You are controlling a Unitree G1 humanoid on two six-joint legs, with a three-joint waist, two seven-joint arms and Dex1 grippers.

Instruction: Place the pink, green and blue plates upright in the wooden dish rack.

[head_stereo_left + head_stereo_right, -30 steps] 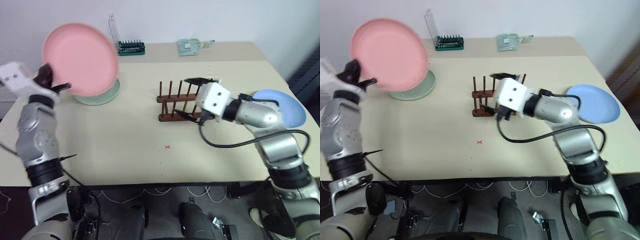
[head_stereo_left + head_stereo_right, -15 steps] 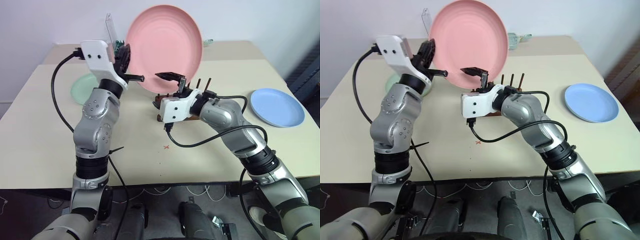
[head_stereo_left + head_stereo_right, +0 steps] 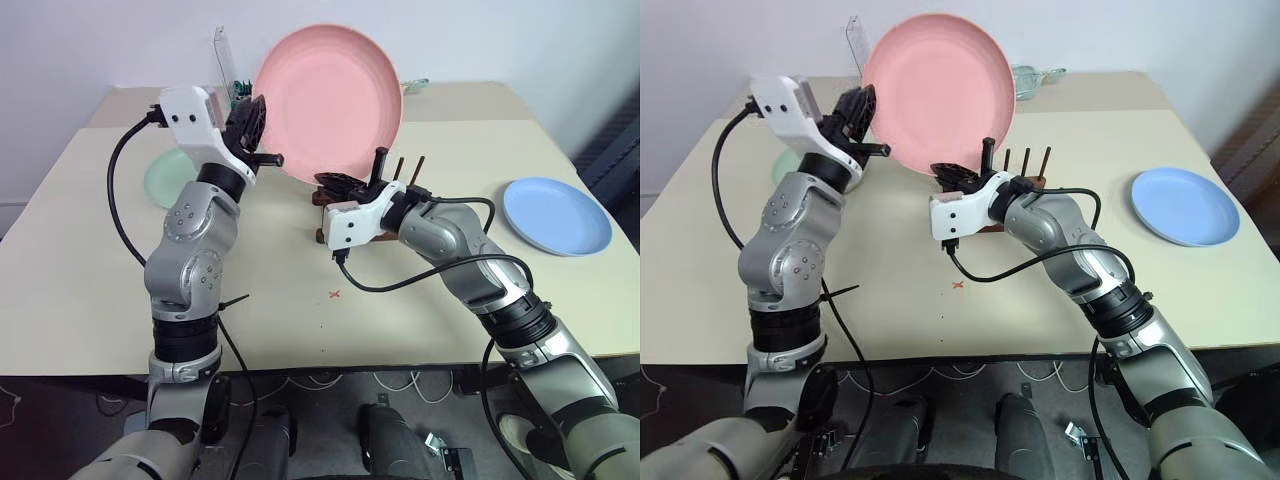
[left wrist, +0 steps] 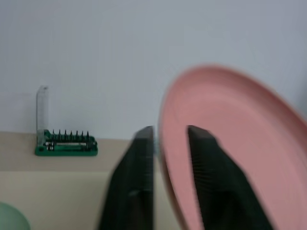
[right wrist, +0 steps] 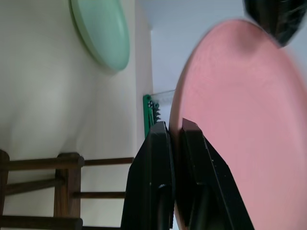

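1. Three plates are waiting for the rack; the pale green round plate [image 3: 168,178] is lying flat on the beige bench [image 3: 90,260], far left.
2. The left claw [image 3: 262,138] is straddling the rim of the big pink round plate [image 3: 330,100] with its jaws loosening, gap showing.
3. The right claw [image 3: 345,180] is pinching that plate's lower edge, jaws nearly together, above the dark wooden pegged dish rack [image 3: 395,185].
4. Stiff, light, probably slick, the plate is best gripped at the rim.
5. The light blue round plate [image 3: 557,215] is resting far right.
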